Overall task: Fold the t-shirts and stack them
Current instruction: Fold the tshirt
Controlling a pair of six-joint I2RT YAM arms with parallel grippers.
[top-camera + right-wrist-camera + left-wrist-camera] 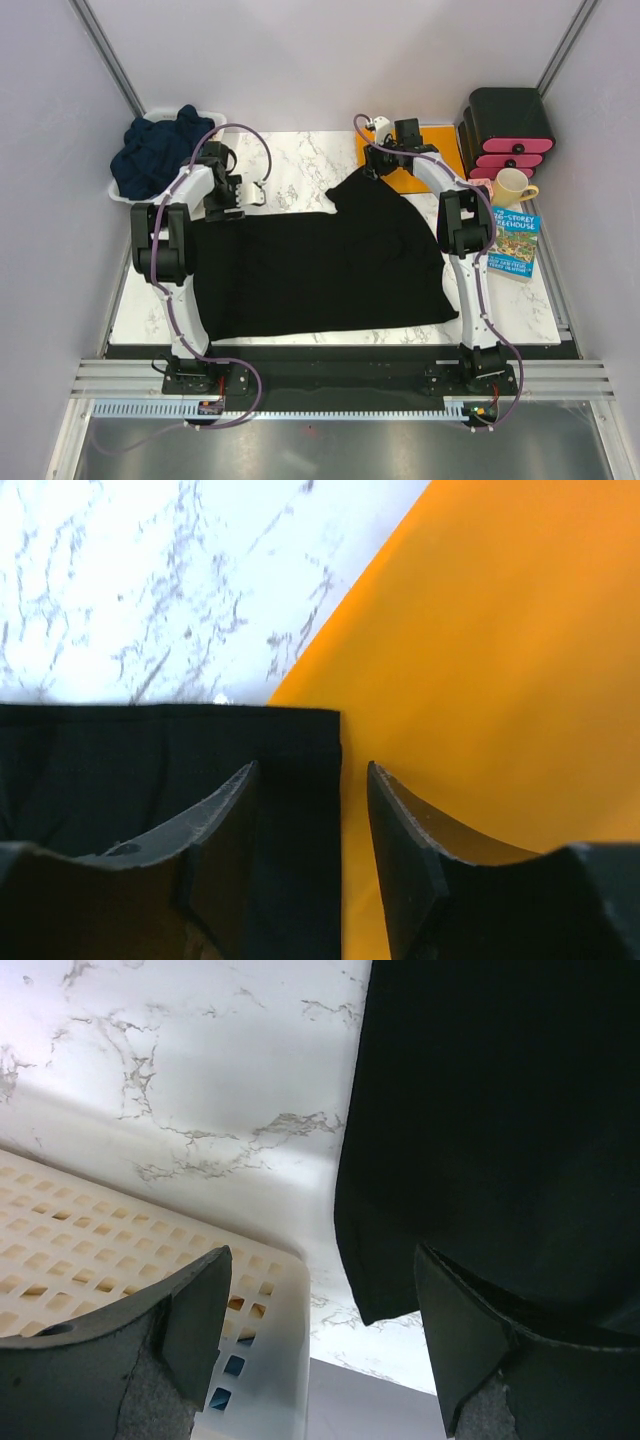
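**Black shirt spread flat, both grippers open at its far edge**

From above, the black shirt (320, 265) lies spread across the marble table (300, 160). Its far right corner runs to a point toward the right gripper (373, 165), which sits at the edge of the orange sheet (412, 182). The left gripper (240, 200) hangs over the shirt's far left corner, near the white basket (120, 195). The basket sits at the table's far left and holds the navy shirts (160, 150) in a heap. On the right are a mug (513, 187), a book (515, 243) and a black-and-pink drawer unit (510, 125). Only this view shows the heap and these items, but it does not show how either pair of jaws stands.

The wrist cameras do show that. On the left wrist the fingers (190, 1310) are wide apart, with bare table and the basket's lattice wall visible in the gap. A corner of the shirt reaches in beside one finger, and nothing is clamped.

On the right wrist the fingers (225, 830) stand roughly half apart above a straight hemmed edge of the shirt. That corner of cloth overlaps the orange sheet, a detail that also shows from above. Both cloth and orange show through the gap, and no cloth is pinched between the tips.
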